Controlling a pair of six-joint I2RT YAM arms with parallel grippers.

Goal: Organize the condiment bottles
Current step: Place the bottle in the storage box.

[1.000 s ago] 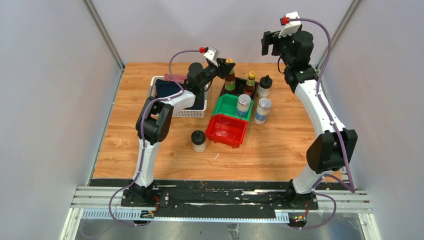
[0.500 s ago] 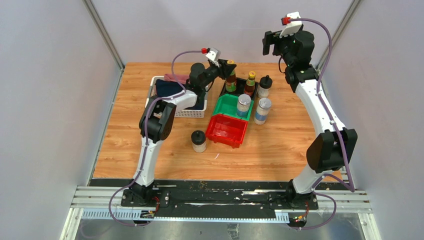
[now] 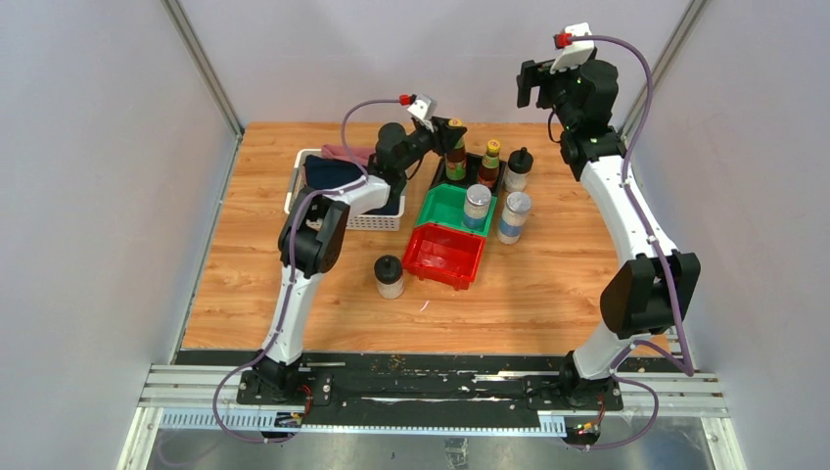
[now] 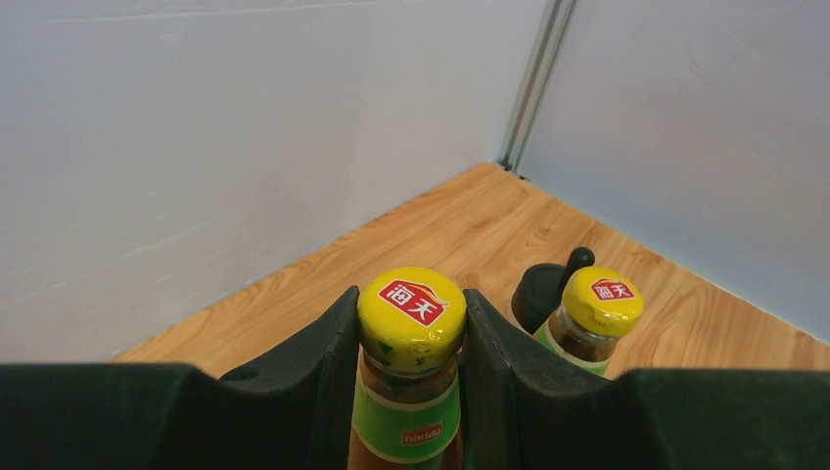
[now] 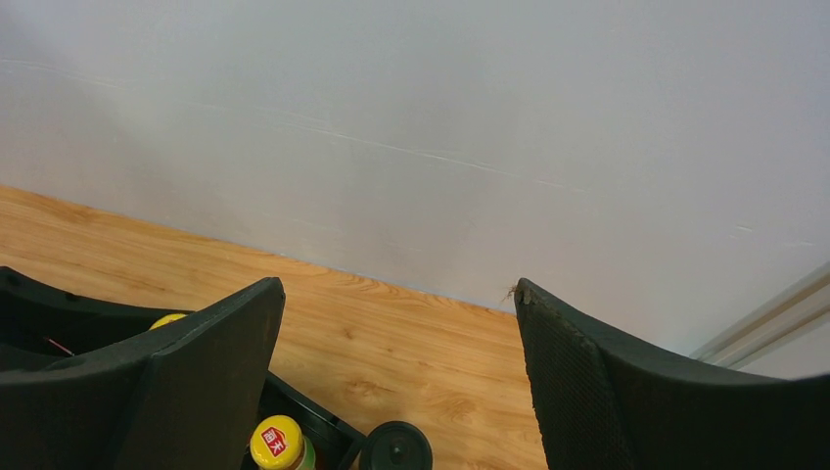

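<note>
- left pincer [image 4: 411, 305] – clenched on the neck of a sauce bottle [image 4: 411, 318], one finger on each side just under the cap
- held bottle: yellow cap with a red badge and white Chinese characters 海天; green neck label with a small red logo, Latin letters too small to read; body cut off by the bottom edge of the left wrist view
- top view: this bottle is upright over the left part of the black bin [image 3: 470, 174] at the far side of the table [image 3: 548, 284]; can't tell if its base touches the bin floor
- second sauce bottle [image 3: 490, 162] – same cap badge, stands in the black bin, right of the held one
- black-lidded jar [image 3: 518, 168] on the table just beside the black bin, half hidden behind the second bottle in the left wrist view
- one blue-labelled shaker [image 3: 477, 206] in the green bin [image 3: 442, 204], the other shaker [image 3: 514, 216] just beside it on the table; label print unreadable
- other black-lidded jar [image 3: 390, 276] on the table, left of the red bin [image 3: 445, 257]
- right pincer [image 5: 396, 289] – released, fingers wide apart, nothing between them, held high above the far right of the table
</note>
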